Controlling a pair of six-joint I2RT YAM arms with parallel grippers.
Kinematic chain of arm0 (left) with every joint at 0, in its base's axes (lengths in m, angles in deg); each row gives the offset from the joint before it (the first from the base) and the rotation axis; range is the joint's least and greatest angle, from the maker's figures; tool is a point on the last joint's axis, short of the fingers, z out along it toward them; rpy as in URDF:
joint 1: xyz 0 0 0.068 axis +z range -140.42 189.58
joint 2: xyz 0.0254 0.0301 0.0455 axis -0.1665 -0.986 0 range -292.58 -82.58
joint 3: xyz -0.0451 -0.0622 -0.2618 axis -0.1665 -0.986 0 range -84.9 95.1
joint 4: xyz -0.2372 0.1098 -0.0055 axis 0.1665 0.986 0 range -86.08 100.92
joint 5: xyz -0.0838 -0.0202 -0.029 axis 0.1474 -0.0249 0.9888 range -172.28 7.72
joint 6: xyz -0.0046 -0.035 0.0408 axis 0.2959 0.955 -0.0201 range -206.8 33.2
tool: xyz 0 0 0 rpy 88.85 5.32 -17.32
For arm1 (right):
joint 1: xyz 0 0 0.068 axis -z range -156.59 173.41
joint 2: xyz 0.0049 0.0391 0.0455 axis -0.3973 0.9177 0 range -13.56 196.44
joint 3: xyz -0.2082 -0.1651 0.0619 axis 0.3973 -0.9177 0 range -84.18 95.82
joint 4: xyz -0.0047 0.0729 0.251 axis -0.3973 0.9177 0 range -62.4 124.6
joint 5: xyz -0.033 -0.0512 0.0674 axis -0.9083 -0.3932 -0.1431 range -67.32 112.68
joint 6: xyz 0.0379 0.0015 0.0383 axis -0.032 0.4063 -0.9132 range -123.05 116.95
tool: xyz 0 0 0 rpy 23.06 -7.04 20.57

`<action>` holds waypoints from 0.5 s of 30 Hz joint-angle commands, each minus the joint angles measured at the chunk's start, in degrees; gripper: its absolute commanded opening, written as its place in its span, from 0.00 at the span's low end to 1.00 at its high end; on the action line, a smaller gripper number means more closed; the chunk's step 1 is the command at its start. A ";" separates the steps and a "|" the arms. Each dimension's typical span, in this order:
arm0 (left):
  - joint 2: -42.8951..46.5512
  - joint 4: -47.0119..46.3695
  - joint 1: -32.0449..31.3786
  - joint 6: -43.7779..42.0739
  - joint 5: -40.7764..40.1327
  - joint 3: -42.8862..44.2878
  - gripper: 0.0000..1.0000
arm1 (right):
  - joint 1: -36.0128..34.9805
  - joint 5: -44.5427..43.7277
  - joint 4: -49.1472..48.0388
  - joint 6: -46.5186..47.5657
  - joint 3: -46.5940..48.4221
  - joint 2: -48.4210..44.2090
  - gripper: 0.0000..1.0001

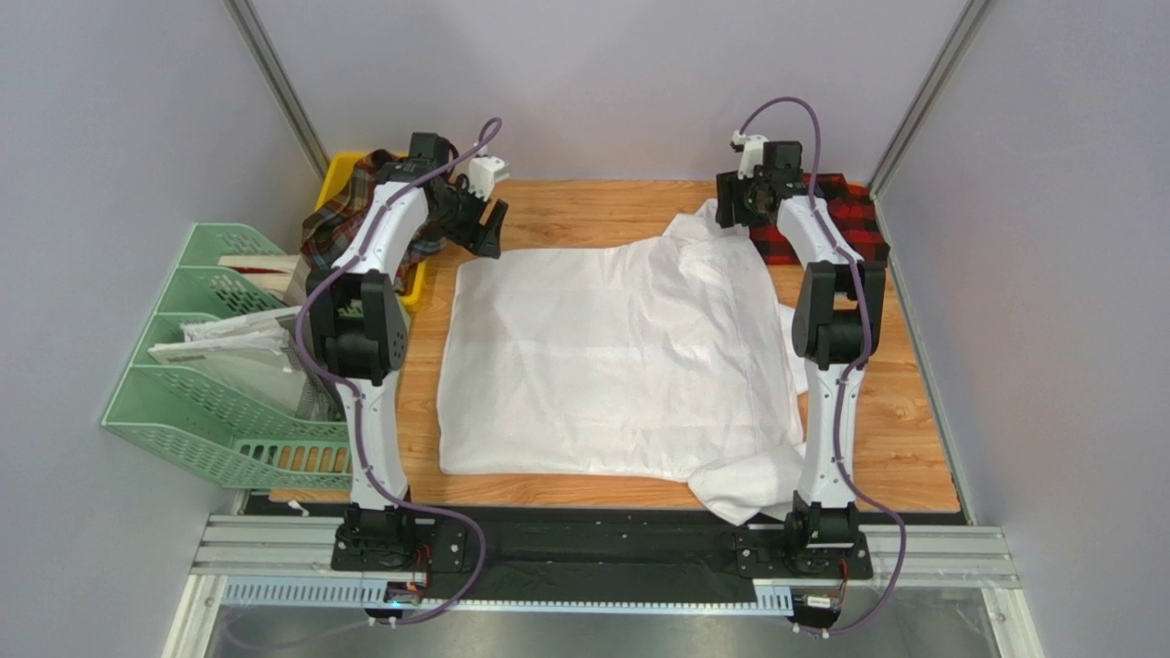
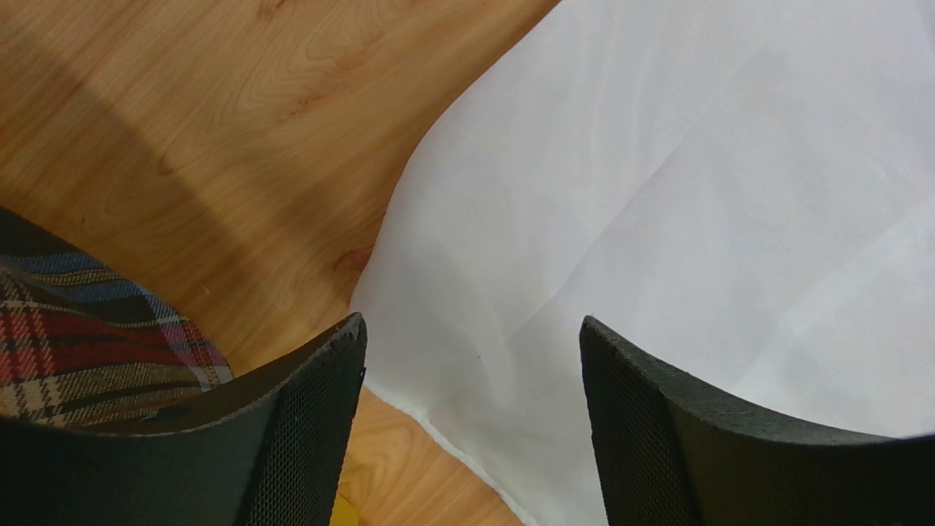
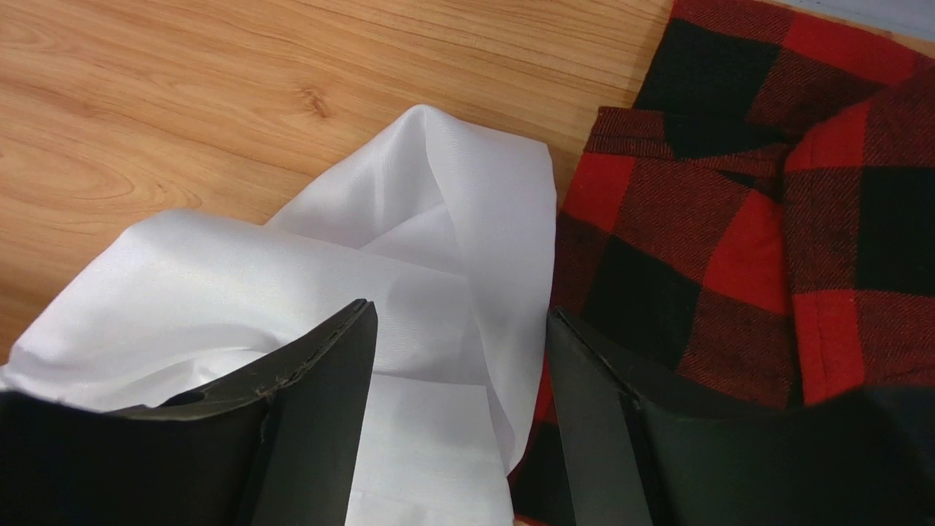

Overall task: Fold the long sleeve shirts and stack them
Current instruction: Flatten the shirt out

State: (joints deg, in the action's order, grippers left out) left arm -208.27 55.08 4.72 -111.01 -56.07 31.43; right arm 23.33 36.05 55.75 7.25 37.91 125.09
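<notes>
A large white long sleeve shirt lies spread over the wooden table, one part hanging off the near edge. My left gripper hovers open over its far left corner, nothing between the fingers. My right gripper is open over the shirt's bunched far right end, holding nothing. The red-and-black checked shirt lies at the far right corner, right beside that end. The tartan shirt drapes over a yellow bin at the far left.
A yellow bin stands at the table's far left edge. A green mesh file rack with papers stands left of the table. Grey walls close in both sides and the back. Bare wood shows along the right edge.
</notes>
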 commanded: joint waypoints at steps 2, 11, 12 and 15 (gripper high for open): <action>-4.20 3.58 0.20 -5.14 -2.39 8.18 0.77 | 0.34 -3.26 -4.94 2.87 3.51 1.62 0.60; -15.11 12.30 -0.67 -18.67 -7.50 20.87 0.70 | 0.34 -1.41 -3.53 6.48 3.34 0.58 0.00; -15.20 13.00 -1.02 -19.99 -6.97 20.78 0.70 | 0.34 -0.80 -3.62 6.92 2.64 0.13 0.00; -15.03 14.76 -1.46 -21.93 -4.95 19.81 0.69 | 0.34 0.78 -3.53 7.18 1.76 -1.62 0.00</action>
State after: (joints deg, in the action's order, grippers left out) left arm -224.47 65.57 4.35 -126.35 -63.02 49.99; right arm 23.59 34.38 54.24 12.32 39.00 126.89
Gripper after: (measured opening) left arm 0.701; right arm 0.005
